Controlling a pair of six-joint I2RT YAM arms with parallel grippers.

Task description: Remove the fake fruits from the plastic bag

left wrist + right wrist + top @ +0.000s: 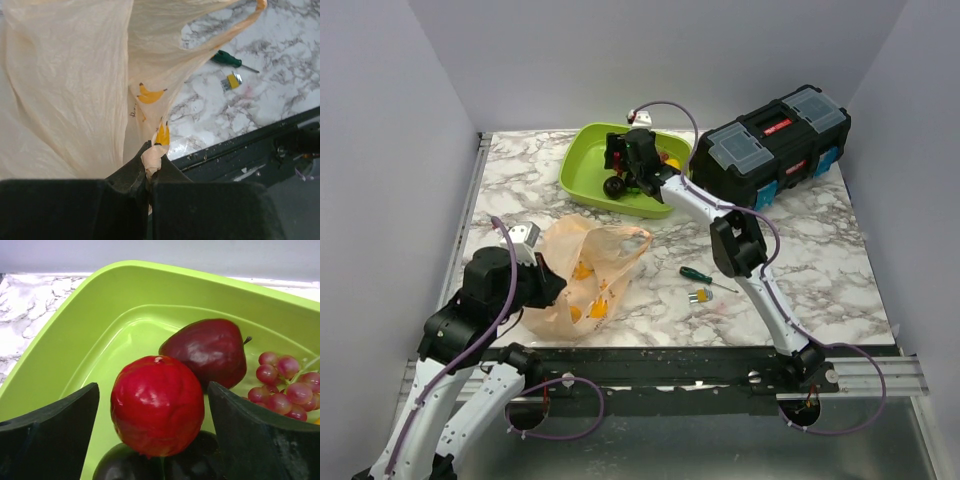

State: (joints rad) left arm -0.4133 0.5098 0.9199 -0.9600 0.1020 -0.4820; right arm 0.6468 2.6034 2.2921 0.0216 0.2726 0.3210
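The plastic bag (590, 268) lies slumped at the near left of the table, pale orange with yellow banana prints; I cannot see any fruit inside it. My left gripper (550, 285) is shut on a pinch of the bag (65, 85), with film bunched between the fingertips (152, 156). My right gripper (622, 165) hangs open over the lime-green tray (582, 165). In the right wrist view a glossy red fruit (157, 405) sits between the spread fingers of the gripper (152, 387) with gaps on both sides, resting on dark purple fruits (125, 467). A dark red apple (207, 352) and a grape bunch (282, 385) lie behind it.
A black toolbox (775, 145) stands at the back right beside the tray. A green-handled screwdriver (705, 276) and a small yellow piece (701, 295) lie on the marble right of the bag; both show in the left wrist view (227, 58).
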